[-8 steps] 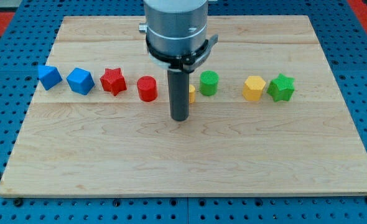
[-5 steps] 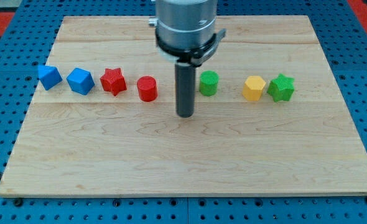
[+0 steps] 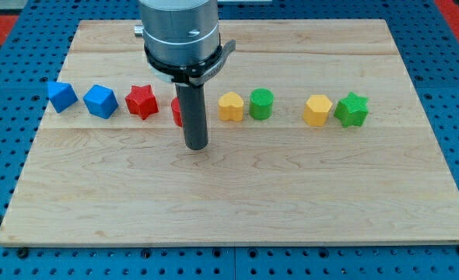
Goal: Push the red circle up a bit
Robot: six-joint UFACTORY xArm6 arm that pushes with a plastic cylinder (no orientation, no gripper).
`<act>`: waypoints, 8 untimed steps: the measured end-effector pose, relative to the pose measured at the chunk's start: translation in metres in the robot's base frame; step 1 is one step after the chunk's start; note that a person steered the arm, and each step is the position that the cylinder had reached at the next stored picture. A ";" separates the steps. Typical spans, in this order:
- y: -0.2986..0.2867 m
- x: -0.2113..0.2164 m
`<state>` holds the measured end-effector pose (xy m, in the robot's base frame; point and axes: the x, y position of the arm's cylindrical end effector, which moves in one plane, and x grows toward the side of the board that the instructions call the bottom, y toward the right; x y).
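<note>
The red circle [image 3: 177, 111] stands in the row of blocks at the board's middle left; the rod hides most of it and only its left edge shows. My tip [image 3: 195, 145] rests on the board just below and slightly right of the red circle, close to it. I cannot tell whether they touch.
Left of the red circle are a red star [image 3: 141, 101] and two blue blocks [image 3: 100, 101] [image 3: 61, 96]. To its right are a yellow block [image 3: 230, 106], a green circle [image 3: 261, 103], a yellow hexagon [image 3: 317, 110] and a green star [image 3: 352, 109]. The wooden board [image 3: 237, 202] lies on a blue pegboard.
My tip has moved left from below the yellow block to below the red circle. It now uncovers the yellow block and covers most of the red circle. No block has moved.
</note>
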<state>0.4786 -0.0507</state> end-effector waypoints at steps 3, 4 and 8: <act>-0.039 -0.020; -0.032 -0.020; -0.004 -0.015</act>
